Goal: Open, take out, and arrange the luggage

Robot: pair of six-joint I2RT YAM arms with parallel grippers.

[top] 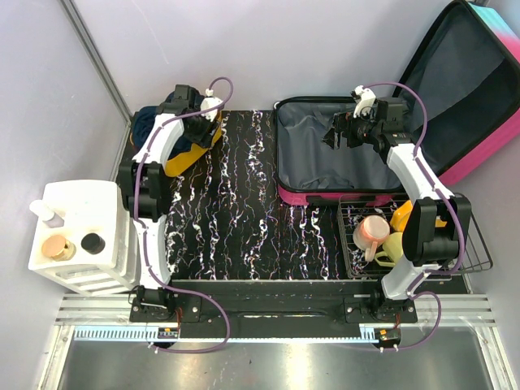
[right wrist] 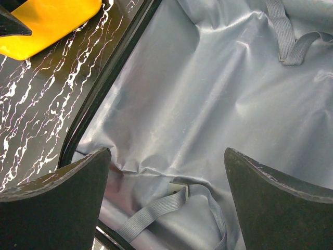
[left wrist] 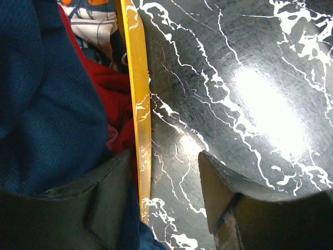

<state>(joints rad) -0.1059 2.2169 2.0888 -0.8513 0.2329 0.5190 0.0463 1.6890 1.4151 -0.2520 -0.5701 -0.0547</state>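
The luggage (top: 325, 150) lies open at the back right, showing its grey lining (right wrist: 208, 94). Its teal-and-pink lid (top: 479, 89) leans out to the right. My right gripper (top: 335, 138) hangs open over the lining (right wrist: 167, 153), with nothing between its fingers and a grey strap (right wrist: 156, 211) below it. My left gripper (top: 199, 122) is at the yellow bin at the back left. Its jaws (left wrist: 165, 156) straddle the bin's rim (left wrist: 138, 94): one finger is inside against the clothes, the other is outside over the table, apart from the rim.
The bin holds a blue garment (left wrist: 47, 94) and a red one (left wrist: 112, 99). A wire basket (top: 357, 213) with a pink mug (top: 372, 231) and yellow cups stands front right. A white drawer unit (top: 81, 211) carrying small jars stands at the left.
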